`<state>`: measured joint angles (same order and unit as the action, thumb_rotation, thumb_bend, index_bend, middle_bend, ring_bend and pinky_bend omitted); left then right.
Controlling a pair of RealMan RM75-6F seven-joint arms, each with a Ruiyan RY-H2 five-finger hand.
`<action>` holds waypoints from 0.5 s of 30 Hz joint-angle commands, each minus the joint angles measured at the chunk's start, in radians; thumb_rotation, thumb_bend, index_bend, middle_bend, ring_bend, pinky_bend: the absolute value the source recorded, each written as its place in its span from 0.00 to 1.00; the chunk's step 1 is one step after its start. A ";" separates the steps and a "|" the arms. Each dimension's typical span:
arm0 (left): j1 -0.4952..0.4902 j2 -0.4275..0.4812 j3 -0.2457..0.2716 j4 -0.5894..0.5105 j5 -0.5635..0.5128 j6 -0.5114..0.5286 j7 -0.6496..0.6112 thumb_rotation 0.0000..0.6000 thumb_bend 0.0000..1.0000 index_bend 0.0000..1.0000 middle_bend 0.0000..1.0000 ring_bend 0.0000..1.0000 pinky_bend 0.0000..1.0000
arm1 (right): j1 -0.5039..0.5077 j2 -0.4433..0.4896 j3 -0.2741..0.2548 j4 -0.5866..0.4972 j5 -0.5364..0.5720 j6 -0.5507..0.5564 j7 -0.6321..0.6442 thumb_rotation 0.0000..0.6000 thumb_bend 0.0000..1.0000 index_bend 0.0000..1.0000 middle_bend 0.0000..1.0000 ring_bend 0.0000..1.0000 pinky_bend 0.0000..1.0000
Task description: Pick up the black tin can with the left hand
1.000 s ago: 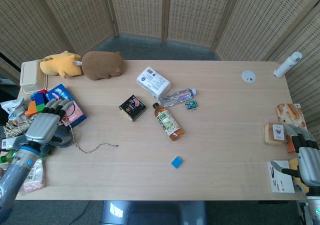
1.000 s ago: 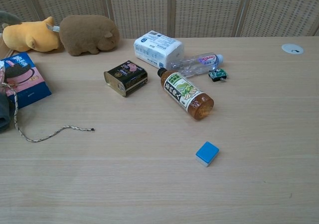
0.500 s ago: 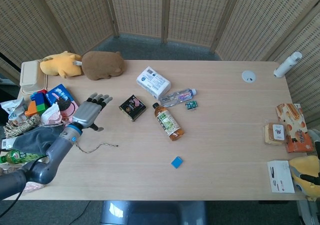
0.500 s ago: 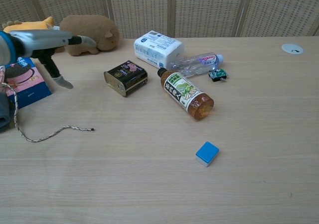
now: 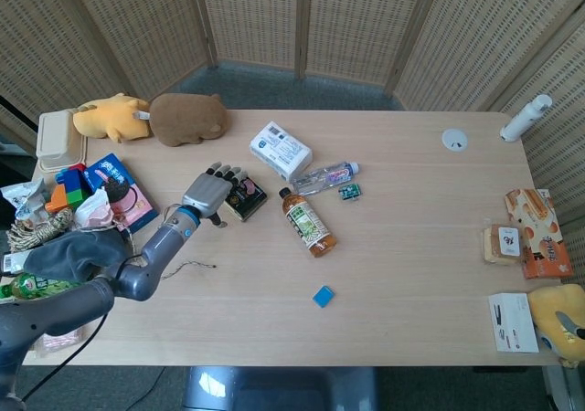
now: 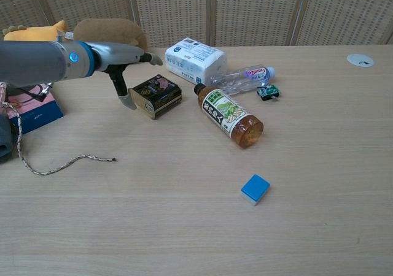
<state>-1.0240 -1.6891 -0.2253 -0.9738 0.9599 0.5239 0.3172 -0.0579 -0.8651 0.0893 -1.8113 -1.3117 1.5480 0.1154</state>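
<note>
Left robot hand (image 5: pixel 209 193), grey and metallic with light grey fingertips, is hovering just beside the black tin can (image 5: pixel 242 196), fingers spread and holding nothing; in the chest view its thumb is hanging down close to the can's left side. That can, a squat rounded-rectangular tin with a glossy pink-printed lid, is lying on the pale wood-grain desk (image 5: pixel 411 247) between the robot hand and a brown tea bottle (image 5: pixel 308 222) lying on its side. A frayed string (image 6: pixel 49 162) is curling across the desk nearer the front edge. The right robot hand is not showing.
</note>
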 commanded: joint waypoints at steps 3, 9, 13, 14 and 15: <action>-0.082 -0.094 -0.008 0.135 -0.033 -0.072 -0.004 1.00 0.00 0.00 0.00 0.00 0.00 | -0.017 0.007 0.002 0.000 0.017 0.014 0.003 1.00 0.02 0.00 0.00 0.00 0.00; -0.136 -0.167 -0.007 0.246 -0.035 -0.127 -0.026 1.00 0.00 0.00 0.00 0.00 0.00 | -0.037 0.015 0.006 0.001 0.036 0.029 0.009 1.00 0.02 0.00 0.00 0.00 0.00; -0.161 -0.204 -0.003 0.310 -0.029 -0.158 -0.042 1.00 0.00 0.00 0.00 0.00 0.00 | -0.050 0.020 0.009 0.001 0.045 0.037 0.015 1.00 0.02 0.00 0.00 0.00 0.00; -0.166 -0.210 -0.002 0.321 -0.026 -0.163 -0.045 1.00 0.00 0.00 0.00 0.00 0.00 | -0.052 0.021 0.009 0.001 0.046 0.039 0.016 1.00 0.02 0.00 0.00 0.00 0.00; -0.169 -0.215 -0.001 0.333 -0.024 -0.167 -0.048 1.00 0.00 0.00 0.00 0.00 0.00 | -0.055 0.021 0.009 0.001 0.047 0.041 0.017 1.00 0.02 0.00 0.00 0.00 0.00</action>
<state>-1.1829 -1.8917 -0.2287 -0.6570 0.9314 0.3681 0.2772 -0.1123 -0.8445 0.0981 -1.8100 -1.2651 1.5881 0.1314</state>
